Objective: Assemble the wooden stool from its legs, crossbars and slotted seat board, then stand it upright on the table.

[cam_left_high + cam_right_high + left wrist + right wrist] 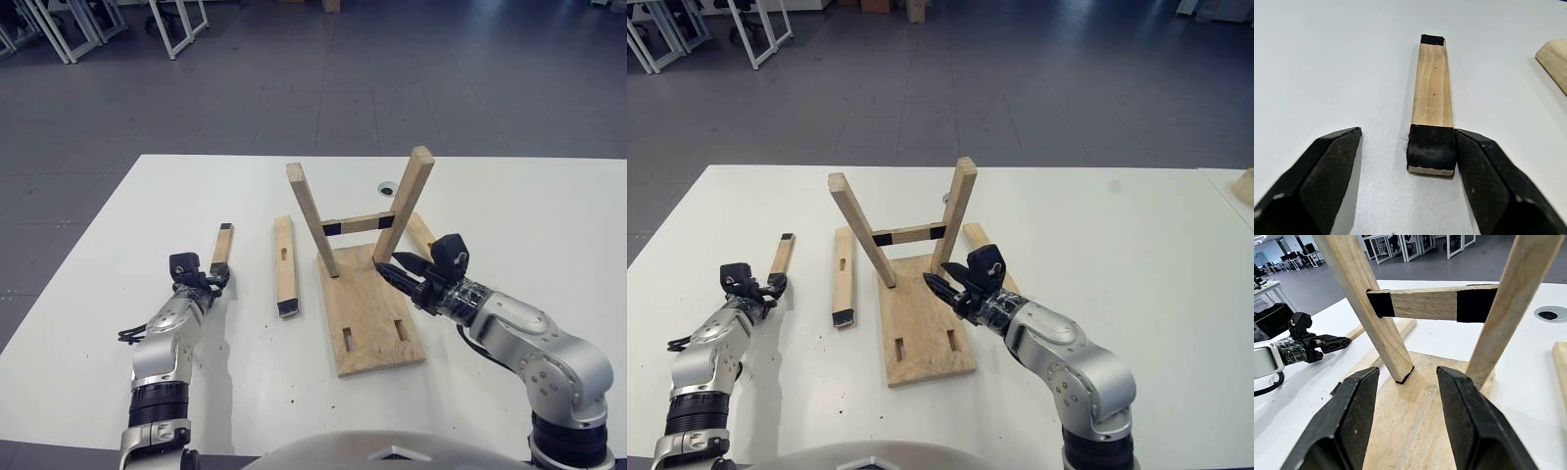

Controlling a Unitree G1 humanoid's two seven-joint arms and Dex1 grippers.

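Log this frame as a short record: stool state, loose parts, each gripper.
Stool: two legs stand in the seat board, joined by a crossbar
Loose parts: spare leg and short bar flat on the table, left of the board
Left gripper: open, astride the short bar's near end
Right gripper: open, by the right-hand leg's base

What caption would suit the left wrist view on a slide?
Left gripper, fingers open, at the black-tipped end of a wooden crossbar lying flat on the table.

The white table [549, 225] carries the flat seat board [377, 323], a loose leg [285, 264] and a short crossbar [222, 245].
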